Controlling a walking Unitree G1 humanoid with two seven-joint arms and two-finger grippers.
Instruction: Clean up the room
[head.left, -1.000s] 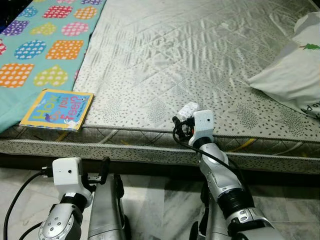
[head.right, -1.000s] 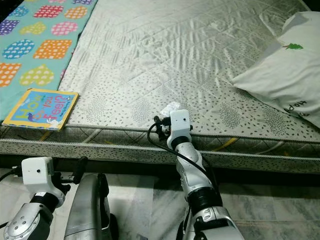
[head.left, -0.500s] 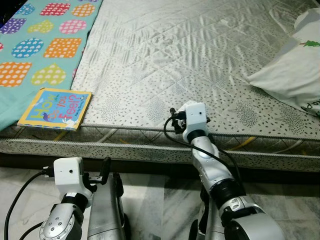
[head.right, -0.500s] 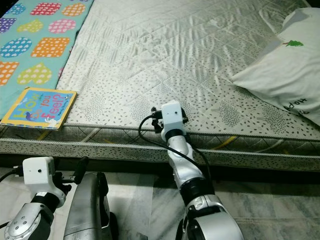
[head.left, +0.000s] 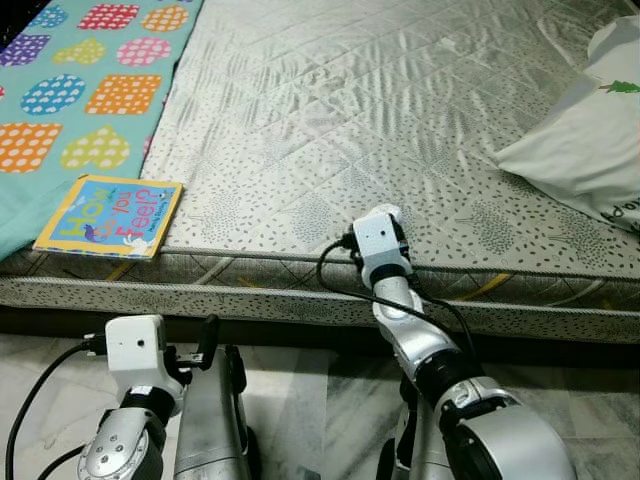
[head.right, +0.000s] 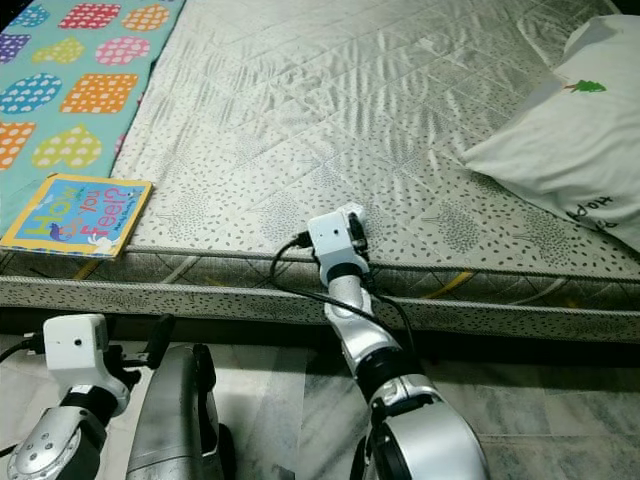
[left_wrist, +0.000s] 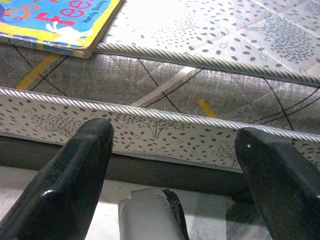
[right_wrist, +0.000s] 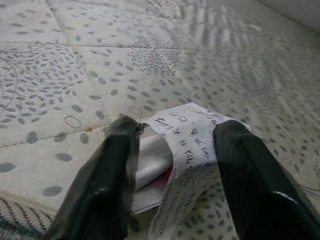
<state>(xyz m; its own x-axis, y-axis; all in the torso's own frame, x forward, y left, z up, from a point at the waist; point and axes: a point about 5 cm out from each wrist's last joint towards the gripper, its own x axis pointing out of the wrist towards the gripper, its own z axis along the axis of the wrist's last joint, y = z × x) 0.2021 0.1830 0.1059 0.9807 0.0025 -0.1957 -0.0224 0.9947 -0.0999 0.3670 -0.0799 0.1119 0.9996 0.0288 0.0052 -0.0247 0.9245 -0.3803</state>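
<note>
Now Gathering Litter Off the Bed

From where I stand, the right gripper (right_wrist: 172, 165) reaches over the front edge of the mattress (head.left: 380, 110) and has its two black fingers (right_wrist: 107, 170) pinching a crumpled, handwritten paper slip (right_wrist: 187, 135), which lies on the quilted cover near that edge. I judge this the pick-up step of tidying. Next the slip needs lifting off the cover without sliding loose, then carrying to wherever rubbish goes.

In front of the bed, at about the height of the mattress top, the left gripper (left_wrist: 175, 165) hangs with fingers spread and empty. A children's book (head.left: 110, 216) waits at the mattress corner beside the patterned blanket (head.left: 80, 90), and a pillow (head.left: 590, 140) lies well apart.
</note>
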